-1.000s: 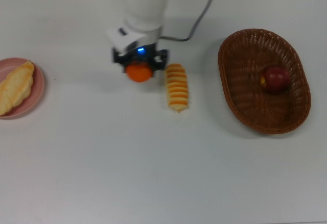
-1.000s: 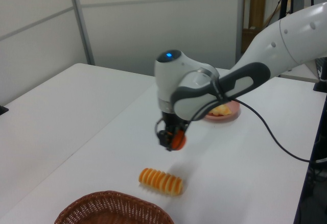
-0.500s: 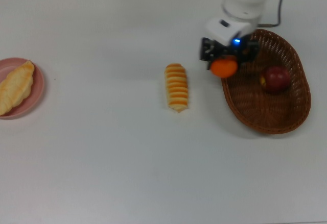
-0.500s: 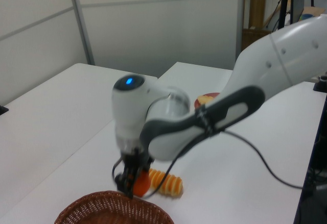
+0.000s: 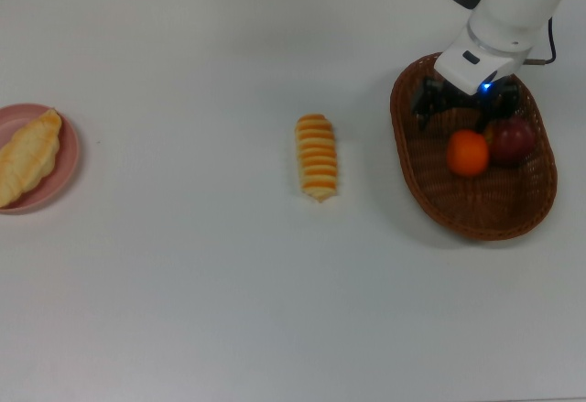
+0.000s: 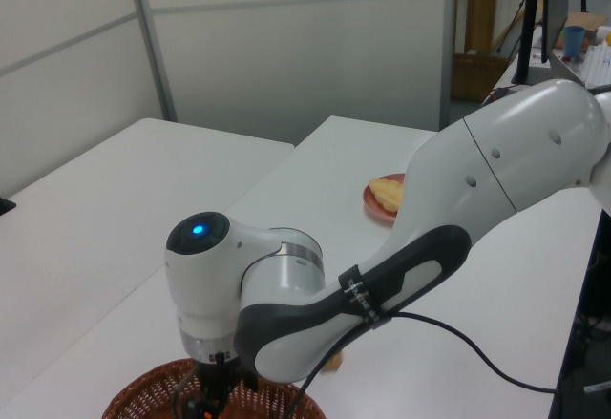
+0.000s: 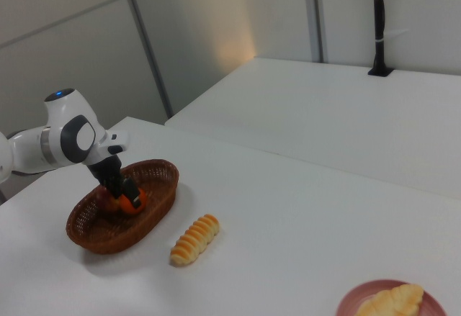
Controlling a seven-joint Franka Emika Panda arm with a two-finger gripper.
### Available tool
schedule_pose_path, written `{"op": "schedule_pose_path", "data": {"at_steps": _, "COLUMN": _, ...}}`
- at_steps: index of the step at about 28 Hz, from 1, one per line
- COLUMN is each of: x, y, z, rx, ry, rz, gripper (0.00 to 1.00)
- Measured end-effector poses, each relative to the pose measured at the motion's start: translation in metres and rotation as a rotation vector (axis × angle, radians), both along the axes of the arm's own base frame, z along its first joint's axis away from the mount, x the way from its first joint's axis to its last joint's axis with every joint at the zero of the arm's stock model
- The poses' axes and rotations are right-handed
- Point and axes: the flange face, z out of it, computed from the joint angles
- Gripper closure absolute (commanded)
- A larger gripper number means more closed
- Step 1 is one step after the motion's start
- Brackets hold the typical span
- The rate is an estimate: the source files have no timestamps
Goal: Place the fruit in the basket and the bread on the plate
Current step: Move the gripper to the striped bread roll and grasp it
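The orange mandarin (image 5: 468, 153) lies inside the brown wicker basket (image 5: 476, 233), touching the dark red fruit (image 5: 514, 139) on the top view's right. My gripper (image 5: 467, 123) hangs just above the mandarin, open and holding nothing. In the right view the gripper (image 7: 119, 186) reaches down into the basket (image 7: 83, 240) right over the mandarin (image 7: 132, 201). The pale striped roll (image 5: 317, 157) lies on the table at the middle of the top view. The braided loaf (image 5: 27, 157) rests on the pink plate (image 5: 64, 178) at the top view's far left.
The white table stretches between the plate and the basket, with only the striped roll (image 7: 194, 239) on it. In the left view my arm hides part of the basket (image 6: 143, 390). A black cable trails behind the arm.
My gripper carried the mandarin from beside the striped roll rightward in the top view, over the basket rim. The mandarin has left the fingers and now rests in the basket beside the red fruit.
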Motion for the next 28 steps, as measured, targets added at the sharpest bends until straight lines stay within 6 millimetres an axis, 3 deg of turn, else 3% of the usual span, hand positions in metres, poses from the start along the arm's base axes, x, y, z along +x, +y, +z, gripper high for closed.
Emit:
{"op": "schedule_pose_path", "data": {"at_steps": 5, "x": 0.013, "y": -0.028, "z": 0.005, "rx": -0.031, "ry": 0.007, "rz": -0.038, "gripper": 0.00}}
{"op": "schedule_pose_path", "data": {"at_steps": 10, "x": 0.023, "y": -0.088, "z": 0.032, "rx": -0.083, "ry": 0.061, "rz": -0.034, "gripper": 0.00}}
{"op": "schedule_pose_path", "data": {"at_steps": 15, "x": 0.018, "y": -0.147, "z": 0.055, "rx": -0.090, "ry": 0.081, "rz": -0.002, "gripper": 0.00}}
{"op": "schedule_pose_path", "data": {"at_steps": 19, "x": 0.013, "y": -0.176, "z": 0.033, "rx": -0.107, "ry": 0.133, "rz": 0.025, "gripper": 0.00}}
{"op": "schedule_pose_path", "data": {"at_steps": 28, "x": 0.021, "y": -0.192, "z": -0.031, "rx": -0.122, "ry": 0.186, "rz": 0.032, "gripper": 0.00}}
